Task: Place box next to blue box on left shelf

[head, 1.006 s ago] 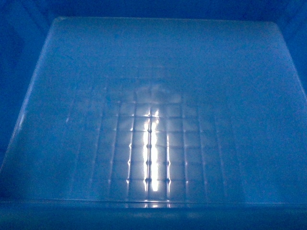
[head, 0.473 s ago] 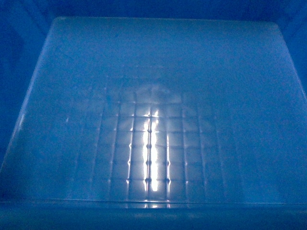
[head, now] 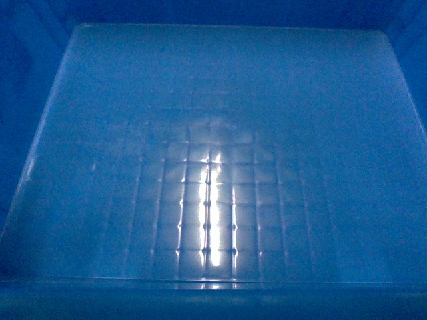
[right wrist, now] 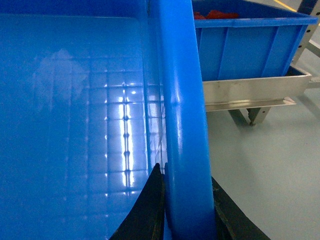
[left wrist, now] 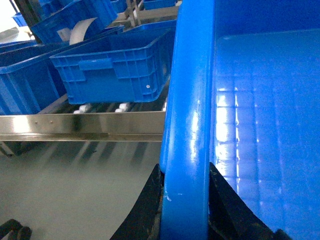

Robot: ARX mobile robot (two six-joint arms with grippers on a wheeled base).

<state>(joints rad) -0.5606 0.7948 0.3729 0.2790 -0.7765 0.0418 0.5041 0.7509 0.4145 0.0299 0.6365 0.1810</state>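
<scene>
- Box (head: 213, 167): a bright-blue plastic crate that fills the head view; only its grid-patterned floor and the lower parts of its inner walls are seen, with a streak of reflected light near the middle of the floor. It holds nothing.
- Left gripper (left wrist: 184, 200): clamped on the box's thick left rim, one dark finger on the outer face and one on the inner face, rim wedged between them.
- Right gripper (right wrist: 186, 210): clenched likewise on the opposite rim, dark fingers pressing both faces.
- Position of the box: carried between the two grippers, above the grey floor (left wrist: 75, 190), in front of the shelf's front rail and not resting on it.
- Left shelf (left wrist: 80, 125): a grey metal rack; its front rail runs just beyond the box's left rim, with small white rollers behind it.
- Blue box (left wrist: 112, 67): a ribbed crate standing on the rollers behind that rail, apart from the held box; further blue crates stand behind and beside it.
- Second rack (right wrist: 250, 92): seen past the right rim, carrying another blue crate (right wrist: 250, 42) with red contents showing at its top.
</scene>
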